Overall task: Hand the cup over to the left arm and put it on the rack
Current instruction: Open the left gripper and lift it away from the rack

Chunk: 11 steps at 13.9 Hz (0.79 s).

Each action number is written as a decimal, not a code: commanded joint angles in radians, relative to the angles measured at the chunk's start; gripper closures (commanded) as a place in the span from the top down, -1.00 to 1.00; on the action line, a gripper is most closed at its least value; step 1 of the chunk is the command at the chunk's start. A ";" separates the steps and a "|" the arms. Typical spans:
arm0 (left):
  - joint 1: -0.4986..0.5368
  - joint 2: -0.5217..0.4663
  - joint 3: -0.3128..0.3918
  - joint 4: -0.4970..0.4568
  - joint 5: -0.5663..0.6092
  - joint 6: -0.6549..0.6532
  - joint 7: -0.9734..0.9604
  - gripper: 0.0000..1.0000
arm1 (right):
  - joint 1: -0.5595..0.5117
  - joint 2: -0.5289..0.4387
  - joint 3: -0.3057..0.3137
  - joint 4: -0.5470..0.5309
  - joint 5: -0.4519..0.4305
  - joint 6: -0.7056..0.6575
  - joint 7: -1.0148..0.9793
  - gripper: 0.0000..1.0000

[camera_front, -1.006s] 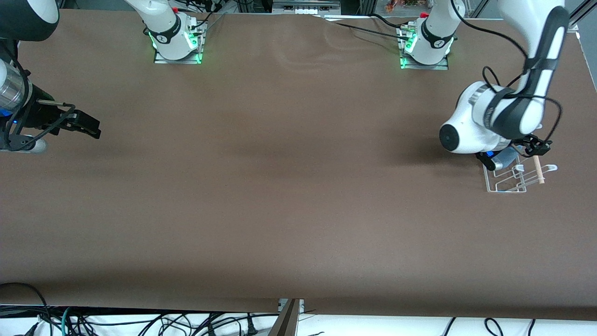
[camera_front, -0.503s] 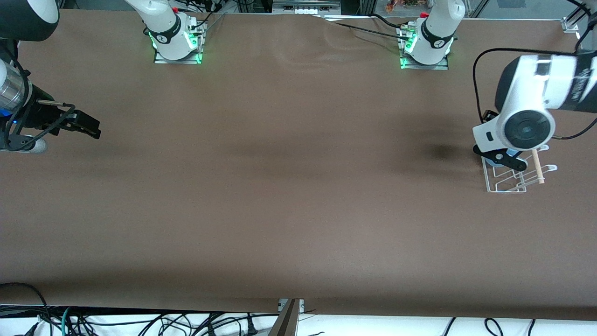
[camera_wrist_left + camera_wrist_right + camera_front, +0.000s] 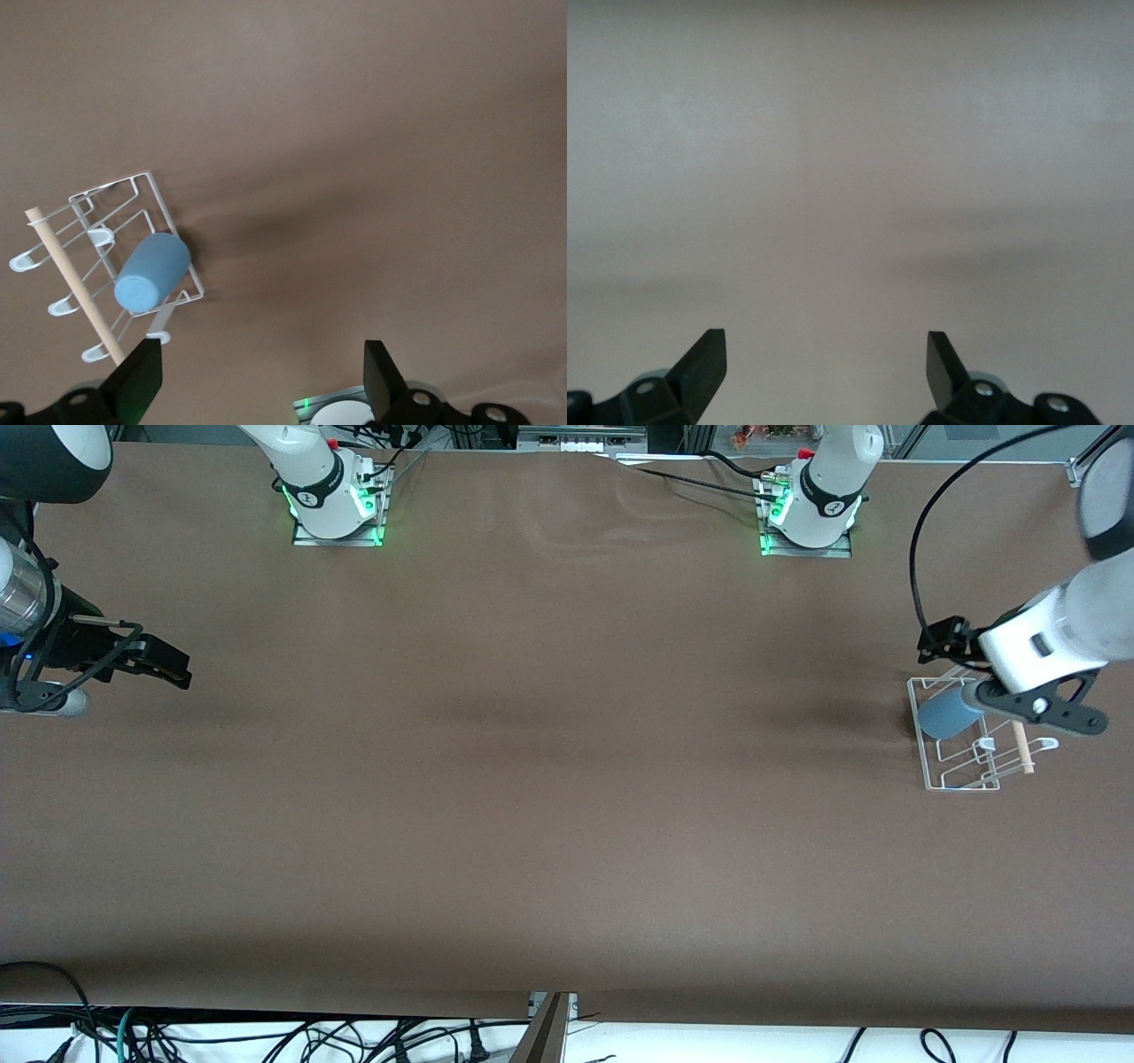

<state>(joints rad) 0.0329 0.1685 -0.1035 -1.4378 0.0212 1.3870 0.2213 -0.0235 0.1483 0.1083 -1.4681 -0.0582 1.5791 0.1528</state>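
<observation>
The light-blue cup (image 3: 943, 716) lies on its side on the white wire rack (image 3: 966, 779), at the rack's end toward the right arm. The left wrist view shows the cup (image 3: 151, 274) on the rack (image 3: 146, 183) beside the wooden dowel (image 3: 75, 285). My left gripper (image 3: 1042, 707) hangs above the rack, open and empty, and its own view (image 3: 259, 376) shows it apart from the cup. My right gripper (image 3: 164, 665) waits open and empty over bare table at the right arm's end, and its own view (image 3: 826, 354) shows only bare table.
The two arm bases (image 3: 337, 509) (image 3: 808, 514) with green lights stand along the table's back edge. The rack's dowel (image 3: 1021, 747) lies across the pegs. Cables hang below the table's near edge (image 3: 266, 1036).
My left gripper has let go of the cup, risen and turned above the rack. The cup now lies in full sight. The right arm has not moved.
</observation>
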 commanded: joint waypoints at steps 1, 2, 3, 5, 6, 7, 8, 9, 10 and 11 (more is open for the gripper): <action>0.010 -0.014 -0.001 -0.009 -0.029 0.048 0.007 1.00 | -0.003 0.004 0.001 0.014 0.009 -0.001 -0.002 1.00; 0.019 -0.020 0.001 -0.033 -0.035 0.152 0.004 1.00 | -0.003 0.004 0.001 0.014 0.009 -0.001 -0.002 1.00; 0.028 -0.055 0.002 -0.099 -0.036 0.221 -0.013 1.00 | -0.003 0.004 0.001 0.014 0.009 -0.001 -0.002 1.00; 0.033 -0.182 0.002 -0.261 -0.035 0.262 -0.160 1.00 | -0.003 0.004 0.001 0.014 0.009 -0.001 -0.002 1.00; 0.033 -0.232 -0.001 -0.335 -0.033 0.295 -0.240 1.00 | -0.003 0.004 0.001 0.014 0.011 -0.001 -0.002 1.00; 0.033 -0.251 -0.004 -0.360 -0.033 0.308 -0.249 1.00 | -0.003 0.004 0.001 0.014 0.009 -0.001 -0.002 1.00; 0.033 -0.250 -0.005 -0.359 -0.033 0.308 -0.249 1.00 | -0.003 0.004 0.001 0.014 0.009 -0.001 -0.002 1.00; 0.033 -0.247 -0.005 -0.359 -0.035 0.308 -0.249 1.00 | -0.003 0.004 0.001 0.014 0.009 -0.001 -0.002 1.00; 0.033 -0.247 -0.005 -0.359 -0.035 0.307 -0.249 1.00 | -0.003 0.004 0.001 0.014 0.009 -0.001 -0.002 1.00; 0.033 -0.247 -0.005 -0.359 -0.035 0.306 -0.249 1.00 | -0.003 0.004 0.001 0.014 0.009 -0.001 -0.002 1.00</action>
